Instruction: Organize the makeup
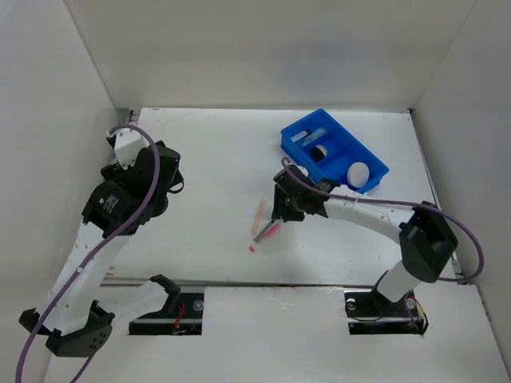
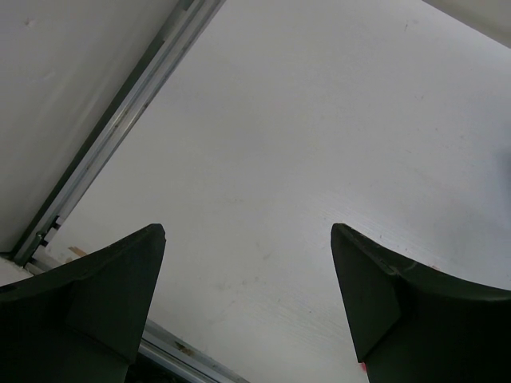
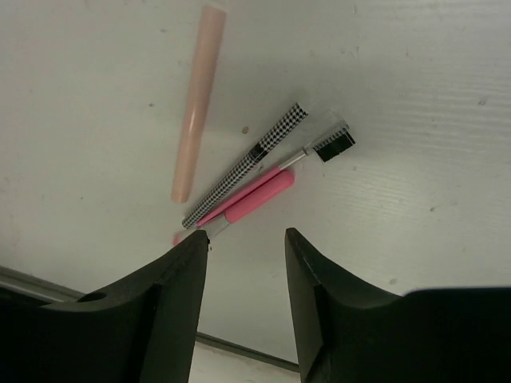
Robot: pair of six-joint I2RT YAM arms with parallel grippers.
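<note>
- Pink plastic first: glossy pink pencil [image 3: 254, 199] flat on the white tabletop [image 3: 415, 72], pressed alongside a slim black-and-white checkered pencil [image 3: 243, 165].
- Just beside these, a pink-handled brush [image 3: 323, 144] with a short black bristle head. Slightly apart, a matte peach stick [image 3: 197, 104], smooth and round-ended.
- All four thin, cylindrical and lying low in a loose fan near the tabletop's middle. Probably prone to rolling or slipping out of a pinch, which would explain a close approach from above.
- Right jaws spread and pinching nothing, hovering just over the far ends of the pink and checkered pencils, one dark finger [image 3: 172, 311] to either side.
- Well apart, toward the far right: blue divided tray [image 1: 359, 142] of hard plastic, with a cream round puff [image 1: 358, 173], a round compact [image 1: 319, 152] and a clear tube [image 1: 307, 134] in separate compartments.
- Left jaws spread too, holding nothing, over bare tabletop on the left side, well away from the makeup. Seemingly parked clear of the right arm [image 1: 375, 211].
- Judged partway through sorting: slim pieces not yet in the tray.
</note>
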